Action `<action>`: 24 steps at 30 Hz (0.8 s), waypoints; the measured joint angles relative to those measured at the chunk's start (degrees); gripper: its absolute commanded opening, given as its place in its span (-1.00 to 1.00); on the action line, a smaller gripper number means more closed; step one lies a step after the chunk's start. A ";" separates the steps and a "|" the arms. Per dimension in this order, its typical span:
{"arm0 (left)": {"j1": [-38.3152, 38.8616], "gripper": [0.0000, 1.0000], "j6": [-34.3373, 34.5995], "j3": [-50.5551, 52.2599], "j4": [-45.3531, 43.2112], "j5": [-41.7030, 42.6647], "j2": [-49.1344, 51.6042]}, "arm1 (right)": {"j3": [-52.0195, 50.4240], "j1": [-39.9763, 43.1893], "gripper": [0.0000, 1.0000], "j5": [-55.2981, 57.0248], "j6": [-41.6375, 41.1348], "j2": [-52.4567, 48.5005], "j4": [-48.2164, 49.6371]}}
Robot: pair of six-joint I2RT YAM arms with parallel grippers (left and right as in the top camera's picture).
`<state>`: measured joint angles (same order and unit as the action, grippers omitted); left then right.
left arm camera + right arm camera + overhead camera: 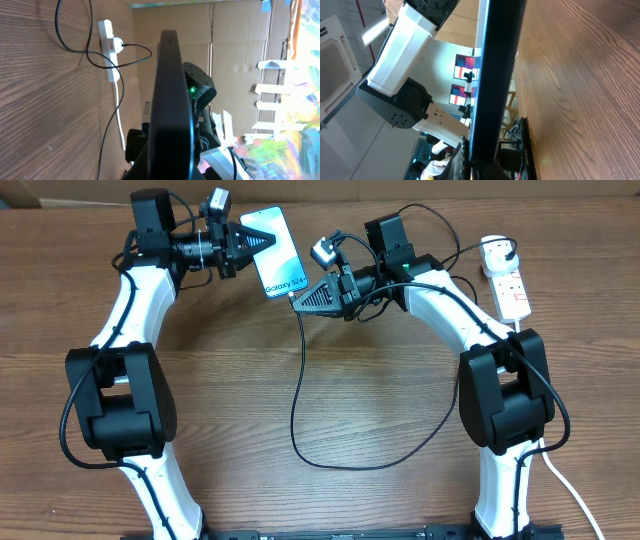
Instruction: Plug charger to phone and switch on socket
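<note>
above the desk the phone is gripped by one long edge in the left fingers, long axis pointing its "galaxy" end at the right fingers. these look closed on the charger tip, right at that short edge. the socket lies well apart, nearer the right arm.

The phone is held over the back of the worktop, the left pincer at its left, the right pincer before it. The charger loops across the middle; the socket lies far right.
</note>
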<state>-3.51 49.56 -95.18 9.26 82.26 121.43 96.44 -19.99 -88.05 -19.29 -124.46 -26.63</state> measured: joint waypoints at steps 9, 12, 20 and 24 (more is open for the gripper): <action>0.04 -0.91 0.50 0.00 0.02 0.07 0.00 | 0.00 -0.35 -0.93 0.02 -0.15 0.00 0.04; 0.04 -0.92 0.87 0.00 0.02 0.07 0.00 | 0.00 -0.35 -0.93 0.02 -0.17 0.00 0.07; 0.04 -0.92 1.05 0.00 0.02 0.07 0.00 | 0.00 -0.37 -0.93 0.04 -0.20 0.00 0.09; 0.04 -0.91 1.05 0.00 0.02 0.07 0.00 | 0.00 -0.35 -0.93 0.00 -0.24 0.00 0.46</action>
<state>-3.46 50.61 -95.18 9.28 82.32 121.43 96.44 -20.34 -88.05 -19.53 -124.46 -26.17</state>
